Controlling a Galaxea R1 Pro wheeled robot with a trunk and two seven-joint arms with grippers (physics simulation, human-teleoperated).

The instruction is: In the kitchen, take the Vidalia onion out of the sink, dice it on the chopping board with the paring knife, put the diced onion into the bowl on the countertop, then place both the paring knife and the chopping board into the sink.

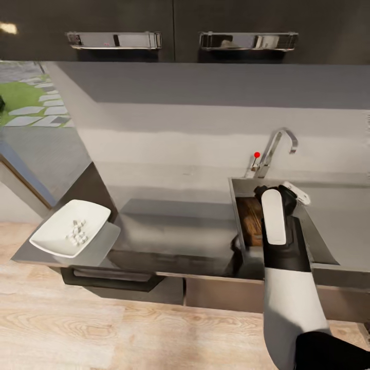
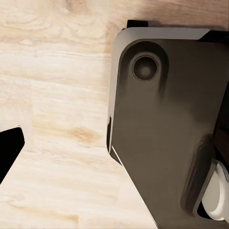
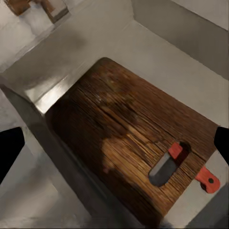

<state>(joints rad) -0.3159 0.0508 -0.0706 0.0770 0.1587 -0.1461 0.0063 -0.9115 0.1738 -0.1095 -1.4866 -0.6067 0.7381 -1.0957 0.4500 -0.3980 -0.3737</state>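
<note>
sink (image 1: 241, 191) as the landmark. the chopping board (image 3: 129, 138) lies inside the basin, leaning a little against the sink's near wall, slot handle toward one corner; it seems to be already dropped there as the task's last item. through the slot and just past the board's edge show red bits and a grey strip (image 3: 163, 171); my guess is the paring knife lies under the board, but i cannot tell for sure.

right gripper (image 3: 114, 143) hangs directly above the sink, over the board; its two dark fingertips sit at the far edges of the wrist view, well apart, nothing between them, so spread wide and empty. that reads as a release over the basin, the arm placed high so the board could go in flat.

bowl (image 1: 49, 239) stands well away from the sink at the far left end of the countertop (image 1: 174, 231), with small white onion pieces (image 1: 77, 232) in it, so dicing looks done.

left gripper: the left wrist view looks down at wood floor (image 2: 52, 95) and the robot's own dark base (image 2: 167, 124); one dark fingertip (image 2: 9, 145) at the edge, the other not visible, so its spread cannot be told. parked away from the sink, likely idle.
</note>
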